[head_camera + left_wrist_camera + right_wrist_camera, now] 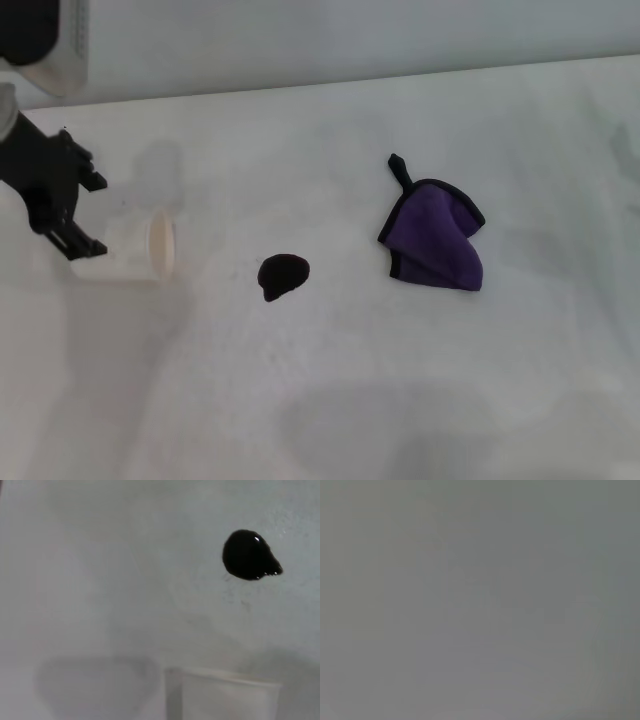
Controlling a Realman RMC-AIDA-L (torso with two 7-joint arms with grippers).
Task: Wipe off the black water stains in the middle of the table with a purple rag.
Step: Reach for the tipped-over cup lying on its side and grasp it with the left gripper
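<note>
I'm holding the left gripper (88,215) open by the tipped white cup (140,250), left of the black water stains (283,274); purple rag (437,240) is lying right, untouched

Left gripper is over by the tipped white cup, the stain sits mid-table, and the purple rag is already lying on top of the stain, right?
Not quite. In the head view the purple rag lies apart from the black water stain, on the side of the robot's right, with bare table between them. The rest holds: the left gripper is by the tipped white cup and the stain is uncovered mid-table.
</note>
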